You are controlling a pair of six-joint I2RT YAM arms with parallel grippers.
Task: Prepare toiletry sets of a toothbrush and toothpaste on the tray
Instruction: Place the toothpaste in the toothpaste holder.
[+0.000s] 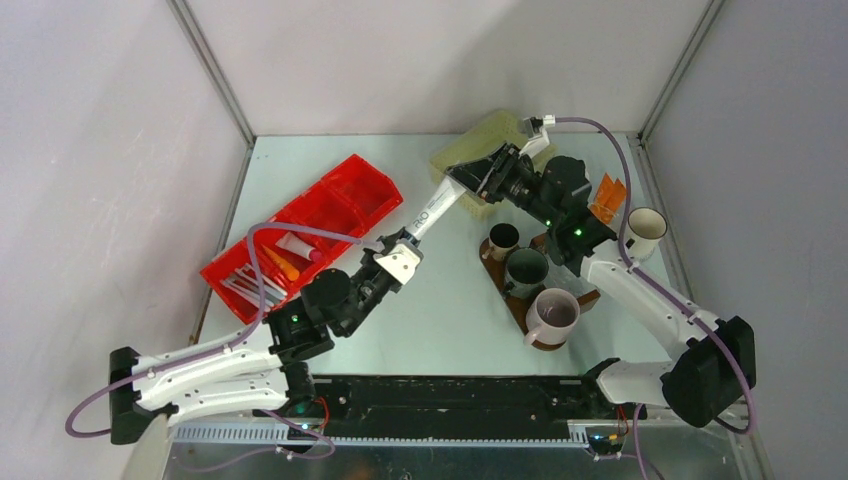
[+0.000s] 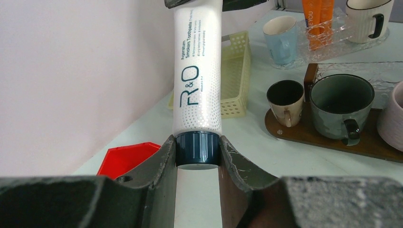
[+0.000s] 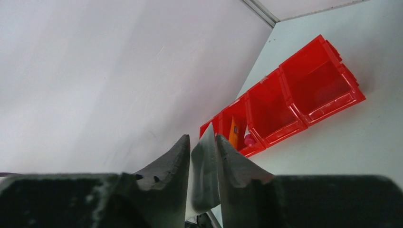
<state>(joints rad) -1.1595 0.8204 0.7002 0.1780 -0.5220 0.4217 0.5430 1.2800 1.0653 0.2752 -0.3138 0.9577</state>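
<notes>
- The left gripper (image 2: 197, 153) pinches the dark cap of the white tube (image 2: 197, 71), one jaw tight on each side.
- The right gripper (image 3: 203, 161) is pressed onto the tube's flat tail, so both arms have it at once.
- The tube hangs in the air just left of the tray (image 2: 304, 137), touching nothing but fingers.
- Three mugs (image 1: 526, 268) stand in a row on the tray, and the two nearest the tube look empty.
- This looks like a handover from left to right, partway through bringing toothpaste to the tray.
- Next, the left jaws probably need to let go of the cap, but only once the tail pinch is firm.
- Then the right arm can swing it over to a mug; held by that thin tail, the tube may droop or slip.
</notes>
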